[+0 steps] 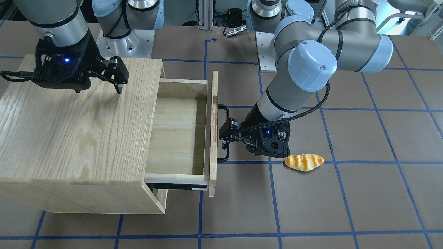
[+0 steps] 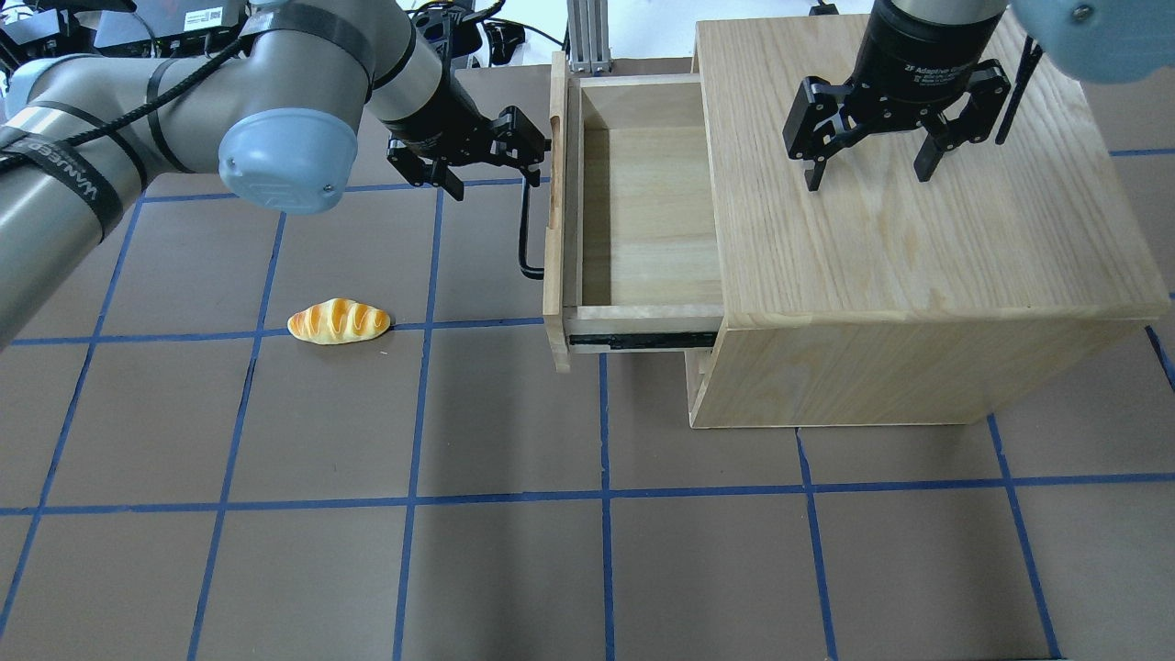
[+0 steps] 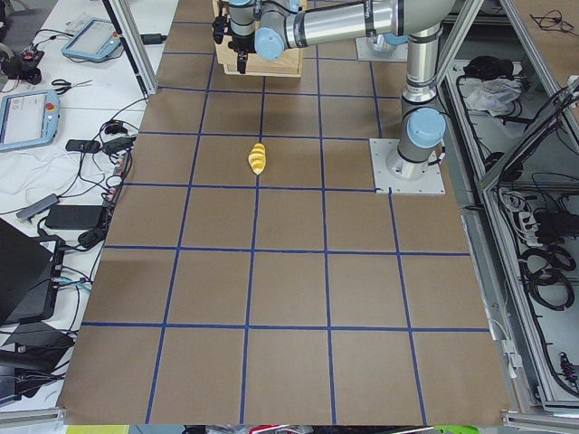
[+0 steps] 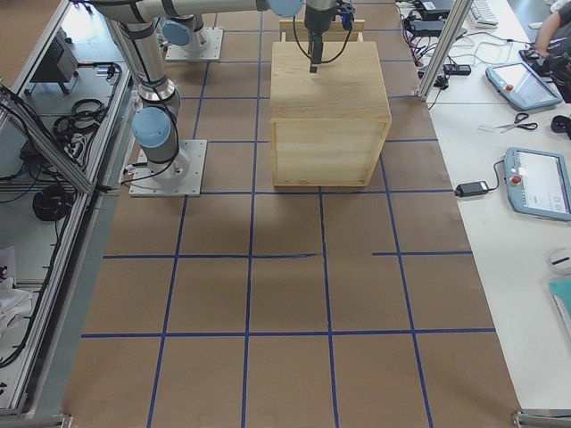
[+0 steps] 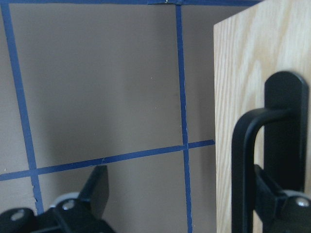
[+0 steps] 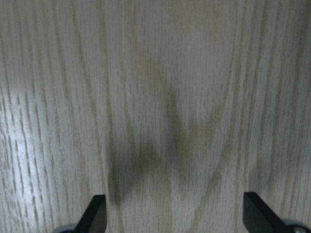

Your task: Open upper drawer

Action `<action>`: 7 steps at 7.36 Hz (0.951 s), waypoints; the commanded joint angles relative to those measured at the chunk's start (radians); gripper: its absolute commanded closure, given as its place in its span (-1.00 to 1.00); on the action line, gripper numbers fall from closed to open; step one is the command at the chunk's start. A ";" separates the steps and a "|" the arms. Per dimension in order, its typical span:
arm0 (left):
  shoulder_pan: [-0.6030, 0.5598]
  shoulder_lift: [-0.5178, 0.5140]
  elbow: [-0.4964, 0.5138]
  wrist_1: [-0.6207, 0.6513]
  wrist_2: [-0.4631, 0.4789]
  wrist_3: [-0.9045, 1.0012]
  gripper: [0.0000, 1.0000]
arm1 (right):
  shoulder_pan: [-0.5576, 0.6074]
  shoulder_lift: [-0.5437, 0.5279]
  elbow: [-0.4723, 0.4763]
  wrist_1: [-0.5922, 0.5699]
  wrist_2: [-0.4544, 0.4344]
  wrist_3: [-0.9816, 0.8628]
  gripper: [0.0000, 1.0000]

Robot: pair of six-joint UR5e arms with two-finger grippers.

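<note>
In front of the cabinet (image 2: 900, 239), the upper drawer (image 2: 643, 220) stands well out. The left tool (image 2: 500, 170) is spread around the handle (image 2: 523, 229); I think it should draw back with a finger hooked behind the bar, pulling the drawer further out. The right tool (image 2: 867, 179) hangs spread above the cabinet.

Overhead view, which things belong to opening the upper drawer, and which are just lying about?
For the job:
upper drawer, pulled out
black handle
left gripper, at the handle
cabinet
right gripper, over the cabinet top

Just lying about:
bread roll
</note>
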 commanded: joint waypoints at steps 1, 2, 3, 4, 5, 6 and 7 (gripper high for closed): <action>0.021 0.048 0.026 -0.120 0.080 0.027 -1.00 | -0.001 0.000 0.000 0.000 0.000 0.000 -1.00; 0.021 0.091 0.034 -0.187 0.092 0.027 -1.00 | -0.001 0.000 0.000 0.000 0.000 0.000 -1.00; 0.023 0.129 0.037 -0.236 0.093 0.027 -1.00 | 0.000 0.000 0.000 0.000 0.000 0.000 -1.00; 0.026 0.166 0.037 -0.284 0.131 0.029 -1.00 | -0.001 0.000 0.000 0.000 0.000 -0.001 -1.00; 0.064 0.191 0.037 -0.307 0.203 0.058 -1.00 | 0.000 0.000 0.000 0.000 0.000 -0.001 -1.00; 0.099 0.224 0.037 -0.362 0.213 0.098 -1.00 | 0.000 0.000 0.000 0.000 0.000 0.000 -1.00; 0.101 0.266 0.037 -0.414 0.249 0.099 -1.00 | 0.000 0.000 0.000 0.000 0.000 0.000 -1.00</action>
